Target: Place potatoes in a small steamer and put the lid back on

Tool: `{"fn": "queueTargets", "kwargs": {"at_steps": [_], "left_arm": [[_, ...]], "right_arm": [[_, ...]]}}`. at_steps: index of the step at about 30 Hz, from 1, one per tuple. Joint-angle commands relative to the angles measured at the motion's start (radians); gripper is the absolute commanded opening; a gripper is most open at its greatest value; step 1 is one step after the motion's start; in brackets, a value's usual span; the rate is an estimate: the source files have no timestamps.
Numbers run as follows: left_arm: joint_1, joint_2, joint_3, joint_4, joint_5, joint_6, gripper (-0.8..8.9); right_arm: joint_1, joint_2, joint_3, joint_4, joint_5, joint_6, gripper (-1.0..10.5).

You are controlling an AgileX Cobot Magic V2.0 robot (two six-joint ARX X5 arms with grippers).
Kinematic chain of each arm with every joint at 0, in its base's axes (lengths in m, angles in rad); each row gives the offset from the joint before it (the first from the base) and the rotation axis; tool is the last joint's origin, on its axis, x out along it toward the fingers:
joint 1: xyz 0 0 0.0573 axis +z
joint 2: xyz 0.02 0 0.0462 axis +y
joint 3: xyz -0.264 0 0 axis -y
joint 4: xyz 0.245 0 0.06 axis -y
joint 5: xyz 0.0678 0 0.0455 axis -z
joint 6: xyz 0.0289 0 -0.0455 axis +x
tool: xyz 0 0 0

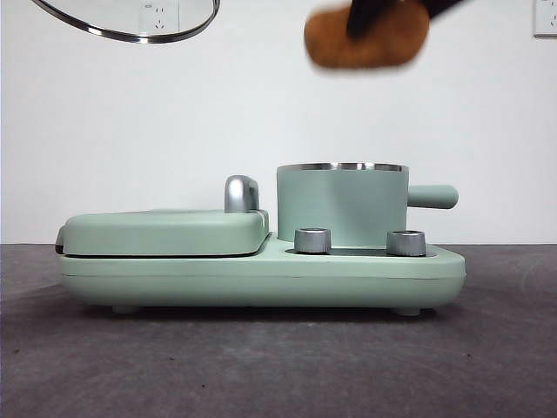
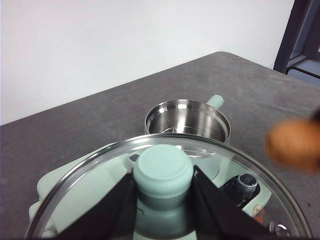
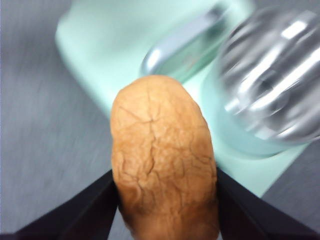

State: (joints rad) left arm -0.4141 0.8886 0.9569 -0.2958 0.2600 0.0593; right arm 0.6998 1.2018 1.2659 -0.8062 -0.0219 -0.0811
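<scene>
The small mint-green steamer pot (image 1: 342,205) stands open on the right of its green base, steel rim up; its empty steel inside shows in the left wrist view (image 2: 187,121) and blurred in the right wrist view (image 3: 270,90). My right gripper (image 1: 370,22) is shut on the orange-brown wrinkled potato (image 1: 365,39), high above the pot and slightly right of its centre; the potato fills the right wrist view (image 3: 162,160) and shows blurred in the left wrist view (image 2: 295,145). My left gripper (image 2: 162,200) is shut on the knob (image 2: 162,170) of the glass lid (image 1: 130,22), held high at the upper left.
The flat mint-green griddle cover (image 1: 165,231) with its chrome handle (image 1: 241,193) lies left of the pot on the same base (image 1: 261,279). Two steel dials (image 1: 313,240) sit at the front of the base. The dark grey table (image 1: 261,366) surrounds the appliance.
</scene>
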Motion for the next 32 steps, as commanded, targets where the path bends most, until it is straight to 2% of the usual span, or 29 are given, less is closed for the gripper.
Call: {"fn": "queueTargets", "kwargs": {"at_steps": [1, 8, 14, 26, 32], "left_arm": [[-0.002, -0.001, 0.017, 0.036, 0.000, 0.000, 0.10], [-0.002, -0.001, 0.017, 0.052, 0.000, 0.000, 0.10], [-0.002, -0.001, 0.017, 0.055, 0.000, 0.000, 0.10], [-0.002, -0.001, 0.017, 0.055, 0.000, -0.002, 0.10], [-0.002, -0.001, 0.017, 0.055, 0.000, -0.001, 0.10]], "right_arm": [[-0.061, 0.060, 0.117, -0.028, 0.001, 0.022, 2.5], [-0.216, 0.282, 0.410, -0.164, -0.035, -0.005, 2.5], [-0.273, 0.486, 0.587, -0.225, -0.080, -0.023, 2.5], [-0.280, 0.720, 0.629, -0.125, -0.083, -0.038, 2.5], [-0.280, 0.767, 0.629, -0.107, -0.083, -0.058, 2.5]]}}
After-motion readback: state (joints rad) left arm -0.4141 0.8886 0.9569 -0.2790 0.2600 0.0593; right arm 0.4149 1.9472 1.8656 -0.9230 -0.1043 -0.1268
